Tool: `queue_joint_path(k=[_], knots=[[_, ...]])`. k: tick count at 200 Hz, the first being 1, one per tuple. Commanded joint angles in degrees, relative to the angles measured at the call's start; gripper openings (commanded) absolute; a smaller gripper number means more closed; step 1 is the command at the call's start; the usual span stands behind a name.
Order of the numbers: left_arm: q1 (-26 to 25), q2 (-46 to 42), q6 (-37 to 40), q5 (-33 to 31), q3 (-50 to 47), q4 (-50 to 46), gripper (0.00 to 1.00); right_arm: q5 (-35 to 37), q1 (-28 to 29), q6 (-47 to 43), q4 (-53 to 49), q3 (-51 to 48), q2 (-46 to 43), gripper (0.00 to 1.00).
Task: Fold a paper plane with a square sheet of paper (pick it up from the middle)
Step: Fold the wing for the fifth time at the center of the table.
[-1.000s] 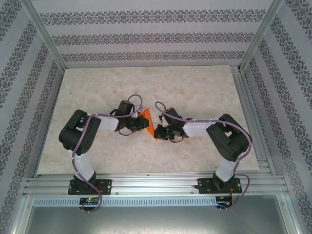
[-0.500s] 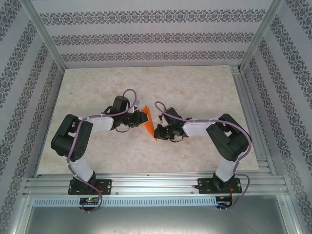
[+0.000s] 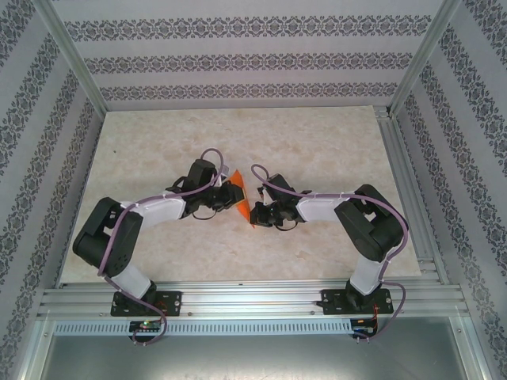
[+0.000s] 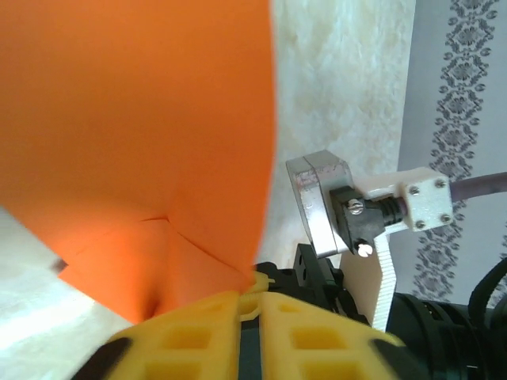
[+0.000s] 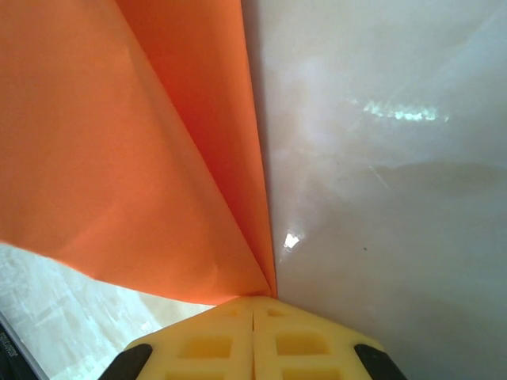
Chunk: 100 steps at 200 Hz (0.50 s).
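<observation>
The square sheet of paper [image 3: 242,203] is bright orange and folded, and it stands on edge above the table's middle between both grippers. My right gripper [image 3: 256,213] comes in from the right. In the right wrist view it [image 5: 253,301] is shut on the sheet's [image 5: 119,142] folded edge, with the layers fanning away from the tips. My left gripper [image 3: 234,196] is at the sheet's left side. In the left wrist view its jaws [image 4: 252,294] stand a narrow slit apart, and the creased sheet [image 4: 142,119] rests against the left fingertip [image 4: 214,305]; I see no orange in the slit.
The right arm's wrist camera housing [image 4: 321,206] sits just beyond my left fingertips. The marble-patterned table [image 3: 317,142] is ringed by patterned walls and an aluminium frame [image 3: 412,198]. The near rail [image 3: 253,301] carries both arm bases.
The left arm's elbow has swung outward to the left and lower, while its gripper stayed at the sheet. The right arm has held still on the sheet.
</observation>
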Motion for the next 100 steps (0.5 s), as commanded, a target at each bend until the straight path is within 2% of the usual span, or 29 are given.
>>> queue_joint_path(k=[1,28,62,100], knots=[[-0.12,-4.85,0.82,-6.12,0.17,-4.37,0.31,3.09,0.90,-0.99,-3.91,-0.65,2.93,0.07],[-0.49,-7.37,-0.55,-7.52,-0.84,-3.75,0.37,2.93,1.00,-0.99,-3.84,-0.35,3.36,0.07],[-1.26,-7.29,-2.92,-3.79,-1.78,1.27,0.21,3.00,1.04,-0.89,-3.99,-0.26,3.28,0.07],[-3.46,-5.40,-4.46,-2.69,-0.47,2.59,0.16,3.17,1.01,-0.81,-3.82,-0.46,3.11,0.07]])
